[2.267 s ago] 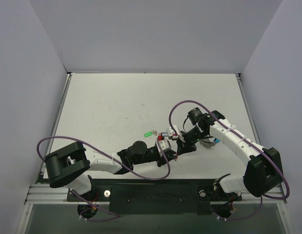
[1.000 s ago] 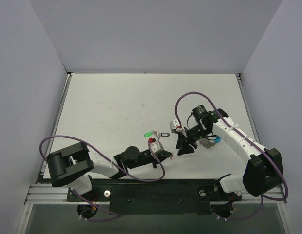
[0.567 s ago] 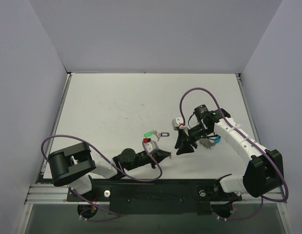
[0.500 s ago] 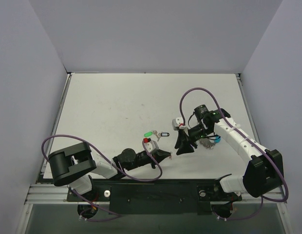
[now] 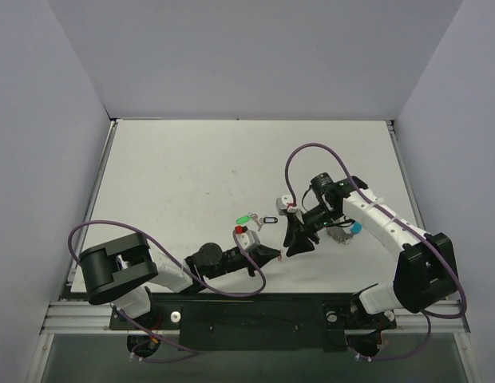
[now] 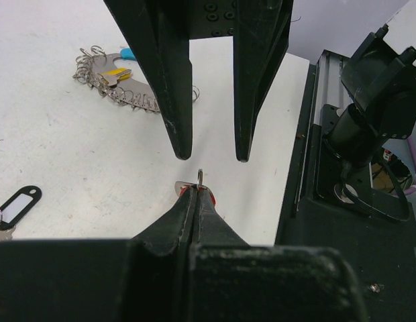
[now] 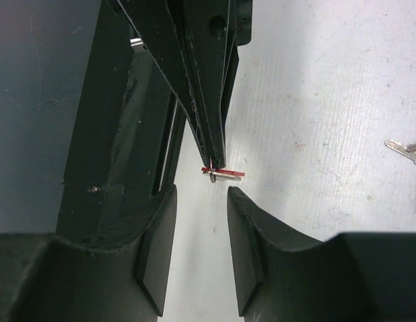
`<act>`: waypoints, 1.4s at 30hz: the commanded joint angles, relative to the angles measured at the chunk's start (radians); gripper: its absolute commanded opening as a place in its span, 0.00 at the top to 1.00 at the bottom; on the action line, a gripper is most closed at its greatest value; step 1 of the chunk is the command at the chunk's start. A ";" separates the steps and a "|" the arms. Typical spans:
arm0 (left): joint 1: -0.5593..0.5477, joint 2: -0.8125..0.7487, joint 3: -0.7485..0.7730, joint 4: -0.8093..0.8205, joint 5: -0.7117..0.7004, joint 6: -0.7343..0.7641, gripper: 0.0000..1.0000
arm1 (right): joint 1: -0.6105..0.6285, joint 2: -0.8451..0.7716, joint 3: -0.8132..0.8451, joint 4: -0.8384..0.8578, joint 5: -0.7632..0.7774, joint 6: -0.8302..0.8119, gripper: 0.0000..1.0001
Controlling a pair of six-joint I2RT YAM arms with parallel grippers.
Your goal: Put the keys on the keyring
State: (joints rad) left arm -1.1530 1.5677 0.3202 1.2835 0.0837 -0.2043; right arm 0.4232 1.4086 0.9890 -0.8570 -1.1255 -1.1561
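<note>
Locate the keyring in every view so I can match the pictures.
Top external: keyring right of centre, just right of the right gripper.
Left wrist: keyring at upper left.
Right wrist: not in view.
Shared landmark: right gripper, open, in all three.

My black left gripper (image 6: 194, 193) pinches the red key tag (image 7: 226, 173). On the white table (image 5: 176, 167): green key tag (image 5: 244, 217), black key tag (image 6: 17, 203), and silvery keyring (image 6: 131, 97) with light-blue and yellow bits.
</note>
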 commanded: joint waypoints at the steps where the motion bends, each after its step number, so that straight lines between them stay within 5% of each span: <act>1: -0.005 -0.008 0.023 0.347 0.018 -0.018 1.00 | 0.022 0.020 0.040 -0.036 -0.028 -0.030 0.68; 17: -0.005 -0.011 0.023 0.356 0.016 -0.023 1.00 | 0.065 0.043 0.043 -0.016 0.010 -0.022 0.79; 31: -0.007 -0.014 0.020 0.361 0.010 -0.029 1.00 | 0.095 0.044 0.036 0.024 0.047 0.016 1.00; 37: -0.004 -0.017 0.011 0.349 0.007 -0.043 1.00 | 0.097 0.021 0.045 0.016 0.067 0.052 1.00; 42: -0.002 -0.096 -0.038 0.248 -0.013 -0.038 0.63 | 0.129 0.015 0.104 -0.040 0.244 0.110 1.00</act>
State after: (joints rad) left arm -1.1568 1.5608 0.3172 1.2797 0.0872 -0.2337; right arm 0.5198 1.4502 1.0142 -0.8188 -1.0145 -1.0931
